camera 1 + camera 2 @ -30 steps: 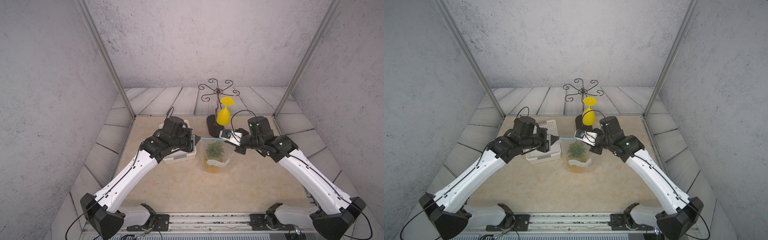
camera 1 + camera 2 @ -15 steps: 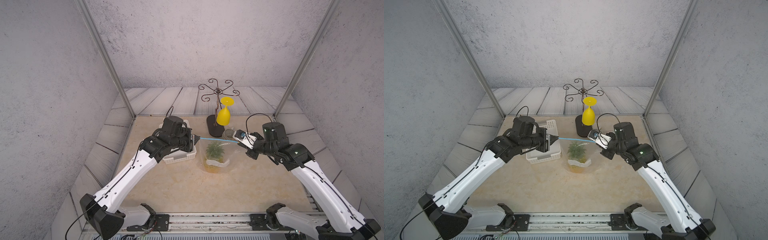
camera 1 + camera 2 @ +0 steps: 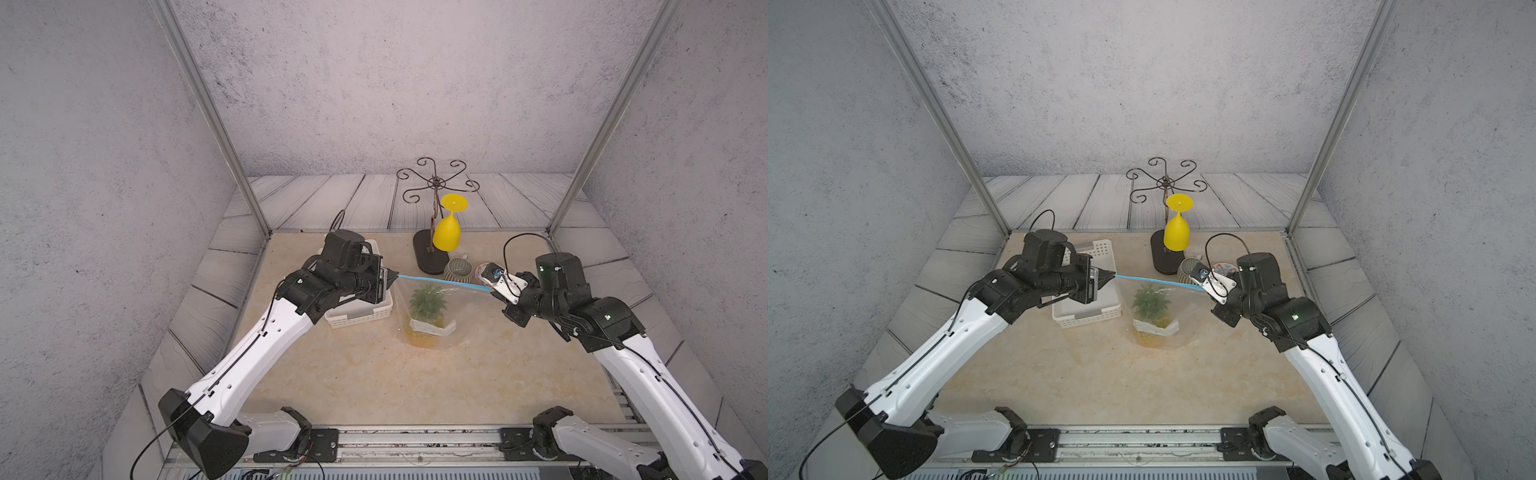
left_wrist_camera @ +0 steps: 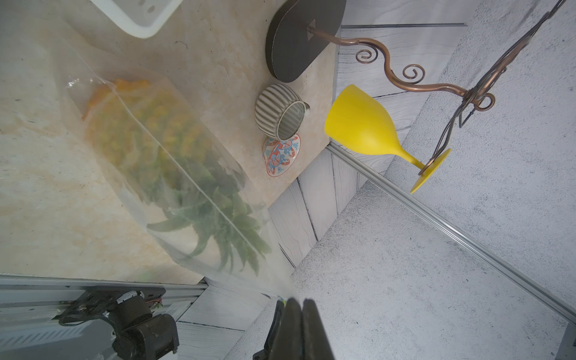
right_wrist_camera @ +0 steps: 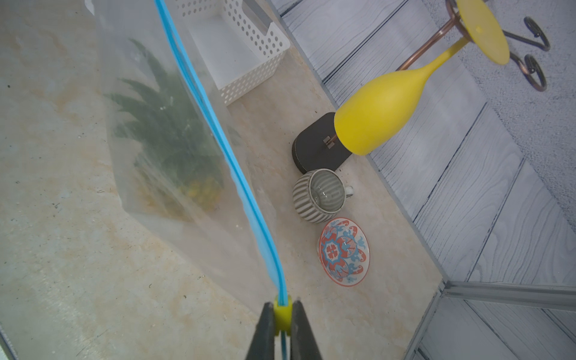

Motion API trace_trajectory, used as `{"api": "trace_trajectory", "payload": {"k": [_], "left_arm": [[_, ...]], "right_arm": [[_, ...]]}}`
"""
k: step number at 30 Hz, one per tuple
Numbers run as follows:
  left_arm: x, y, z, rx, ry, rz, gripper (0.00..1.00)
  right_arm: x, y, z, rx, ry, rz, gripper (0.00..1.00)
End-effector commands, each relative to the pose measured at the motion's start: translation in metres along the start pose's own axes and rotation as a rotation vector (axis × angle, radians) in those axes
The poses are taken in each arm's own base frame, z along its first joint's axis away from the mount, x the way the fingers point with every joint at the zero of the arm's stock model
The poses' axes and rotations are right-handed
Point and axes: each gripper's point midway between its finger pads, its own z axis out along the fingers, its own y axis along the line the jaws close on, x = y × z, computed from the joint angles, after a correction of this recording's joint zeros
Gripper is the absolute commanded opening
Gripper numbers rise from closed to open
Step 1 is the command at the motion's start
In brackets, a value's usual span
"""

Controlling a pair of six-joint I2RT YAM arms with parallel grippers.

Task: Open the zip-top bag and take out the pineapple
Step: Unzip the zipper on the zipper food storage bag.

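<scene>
The clear zip-top bag (image 3: pixel 459 320) stands on the table with the pineapple (image 3: pixel 428 305) upright inside it, green crown up. Both top views show its light-blue zip strip (image 3: pixel 1158 282) stretched taut between my two grippers. My left gripper (image 3: pixel 395 275) is shut on the left end of the bag's top edge. In the left wrist view the left gripper (image 4: pixel 300 300) has its jaws pressed together on the plastic. My right gripper (image 5: pixel 283 307) is shut on the yellow slider tab (image 5: pixel 283 316) at the strip's right end. The two blue tracks lie slightly apart ahead of the slider.
A white perforated basket (image 3: pixel 359 318) sits under my left wrist. Behind the bag stands a wire rack on a dark base (image 3: pixel 428 257) with a yellow goblet (image 3: pixel 446 232) hanging upside down. A striped cup (image 5: pixel 321 194) and a patterned saucer (image 5: pixel 343 251) lie close to my right gripper.
My right gripper has drawn the slider to the right along the zip strip, away from the left gripper, so more blue strip shows between them. The left gripper stayed in place.
</scene>
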Motion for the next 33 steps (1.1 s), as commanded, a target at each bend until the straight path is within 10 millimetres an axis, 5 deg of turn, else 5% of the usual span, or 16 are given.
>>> {"api": "trace_trajectory", "payload": {"k": [1, 9, 14, 16, 20, 27, 30, 33], "left_arm": [[-0.007, -0.026, -0.016, 0.08, -0.045, 0.03, 0.0], [-0.006, -0.025, -0.014, 0.073, -0.037, 0.046, 0.0], [0.004, -0.024, -0.006, 0.067, 0.026, 0.089, 0.0], [0.01, -0.023, -0.004, 0.076, 0.061, 0.117, 0.0], [0.022, -0.016, -0.004, 0.059, 0.12, 0.187, 0.0], [0.021, 0.014, -0.013, -0.007, 0.137, 0.308, 0.0], [0.021, 0.022, -0.01, -0.023, 0.15, 0.33, 0.01], [0.019, 0.021, -0.013, -0.013, 0.135, 0.346, 0.13]], "right_arm": [[0.026, -0.007, -0.01, 0.068, 0.1, 0.042, 0.06], [0.02, -0.001, -0.013, 0.031, 0.06, 0.045, 0.13], [-0.014, 0.016, -0.028, -0.105, -0.067, 0.07, 0.44], [-0.034, 0.024, -0.037, -0.171, -0.136, 0.115, 0.48], [-0.062, 0.037, -0.038, -0.22, -0.187, 0.135, 0.48], [-0.099, 0.042, -0.008, -0.262, -0.182, 0.098, 0.4], [-0.104, 0.049, 0.002, -0.301, -0.159, 0.072, 0.35], [-0.098, 0.052, 0.012, -0.311, -0.118, 0.067, 0.3]]}}
